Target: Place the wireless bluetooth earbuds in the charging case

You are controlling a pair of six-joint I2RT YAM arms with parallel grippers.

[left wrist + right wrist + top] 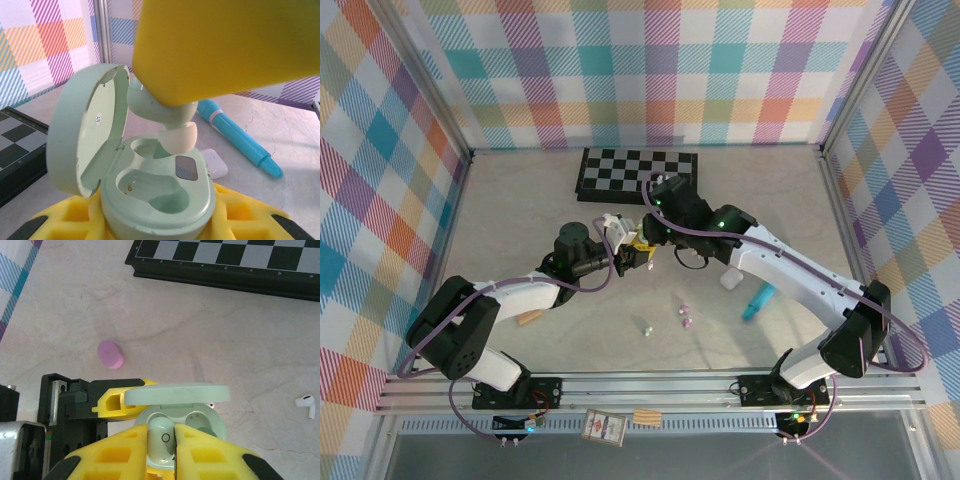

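Note:
A mint-green charging case [160, 192] stands with its lid [85, 130] open, held off the table. My left gripper [160, 222] is shut on the case, its yellow fingers [65, 220] on either side of the base. My right gripper [174, 440] is shut on a mint-green earbud [162, 437]. Its rounded tip [177, 137] hangs just over the far well of the case. The near well is empty. In the top view both grippers meet at the case [638, 243] in mid-table. A white earbud [306, 404] and pale and pink earbuds [685, 315] lie loose on the table.
A folded chessboard [638, 172] lies at the back. A teal pen [235, 137] and a small white case [214, 164] sit to the right of the grippers. A pink puck-shaped piece [110, 354] lies left of them. A tan cork block [530, 318] rests by the left arm.

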